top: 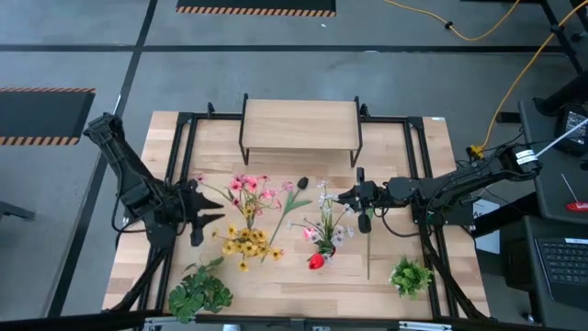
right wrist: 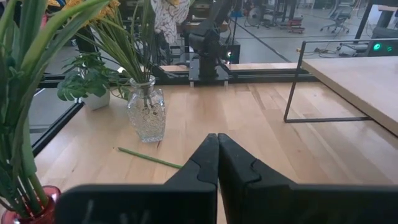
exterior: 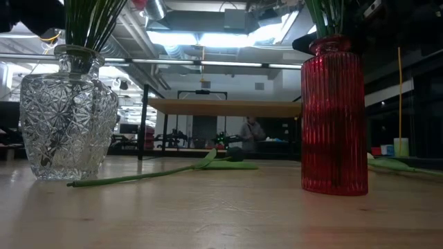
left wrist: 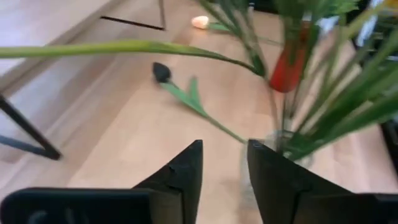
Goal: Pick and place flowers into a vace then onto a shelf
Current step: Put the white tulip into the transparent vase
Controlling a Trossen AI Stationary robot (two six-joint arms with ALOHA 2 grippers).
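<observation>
A: High view. What's on the table?

B: The shelf (top: 300, 124) stands at the far middle of the table (top: 432, 147), nothing on its board. Flowers (top: 250, 213) with pink and yellow blossoms stand in a bunch left of centre; a second bunch with white blossoms rises from the red vase (top: 316, 261) just right of centre. A dark-blossomed flower (top: 292, 200) lies loose between the two bunches, and one long stem (top: 368, 241) lies flat to the right of the red vase. Two leafy plants: one (top: 200, 291) near left, one (top: 410, 276) near right.

A: Grippers?

B: Left gripper (top: 213, 217) sits just left of the pink-yellow bunch. Right gripper (top: 347, 196) sits just right of the white bunch, holding nothing.

A: Low view?

B: A clear cut-glass vase (exterior: 68, 114) at left with green stems in it, the red vase at right, also with stems. The loose flower lies on the wood between them, farther back. The shelf shows behind.

A: Left wrist view?

B: Fingers (left wrist: 186, 171) spread apart, nothing between them, the glass vase just ahead.

A: Right wrist view?

B: Fingers (right wrist: 205, 163) pressed together, empty. The glass vase stands across the table, a loose stem lying beside it.
</observation>
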